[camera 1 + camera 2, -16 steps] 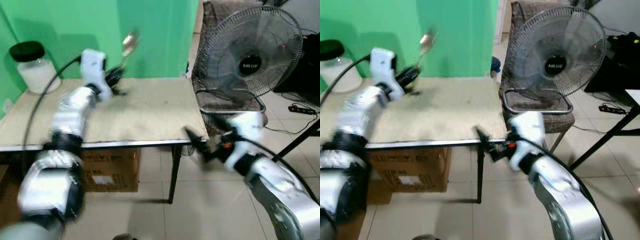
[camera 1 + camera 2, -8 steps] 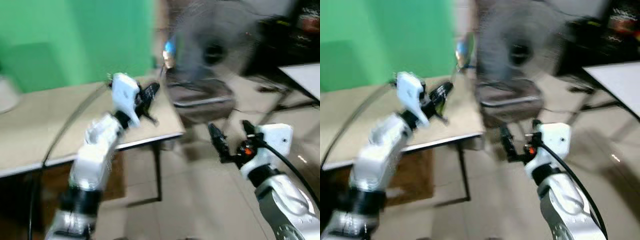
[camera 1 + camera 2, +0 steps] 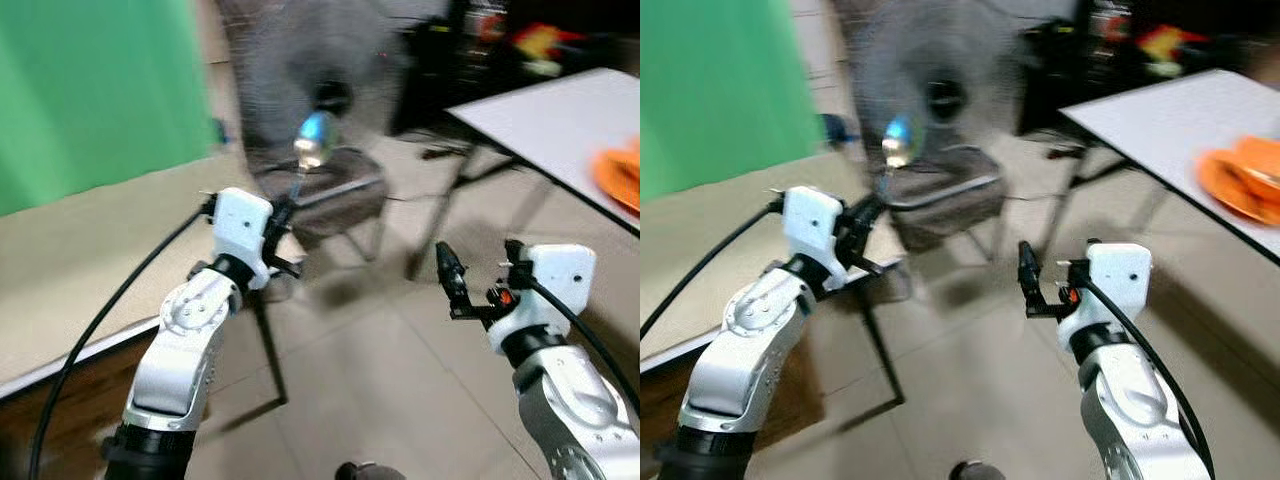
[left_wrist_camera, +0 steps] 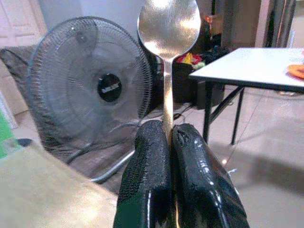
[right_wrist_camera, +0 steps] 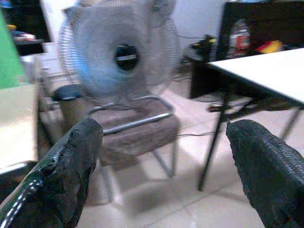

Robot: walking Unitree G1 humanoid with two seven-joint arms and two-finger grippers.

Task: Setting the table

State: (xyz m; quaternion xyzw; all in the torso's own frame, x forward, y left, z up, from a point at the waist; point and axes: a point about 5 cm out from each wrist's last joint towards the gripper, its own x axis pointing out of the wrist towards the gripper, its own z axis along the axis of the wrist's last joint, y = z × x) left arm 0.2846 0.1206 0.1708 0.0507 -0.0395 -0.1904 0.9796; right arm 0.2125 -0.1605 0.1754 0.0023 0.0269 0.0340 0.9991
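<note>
At the far left stands a green wall (image 3: pixel 90 90), and in front of it a beige surface (image 3: pixel 90 240) runs along the left side of the scene. Above its near right corner the left gripper (image 4: pixel 167 137) is raised, its two black fingers (image 4: pixel 147 175) pressed together on the handle of a metal spoon (image 4: pixel 168 23). The spoon stands upright with its bowl uppermost, held in the air and touching nothing else. Behind the spoon, farther off, a standing fan (image 4: pixel 90 85) rests on a brown chair (image 5: pixel 137 130) with a metal tube frame. To the right, near the camera and over the tiled floor (image 3: pixel 400 400), the right gripper (image 3: pixel 480 275) hangs empty with its fingers (image 5: pixel 71 161) spread wide apart. At the far right a white surface (image 3: pixel 1160 105) on dark legs carries orange plates (image 3: pixel 1240 175) at its right edge, well apart from both grippers.
</note>
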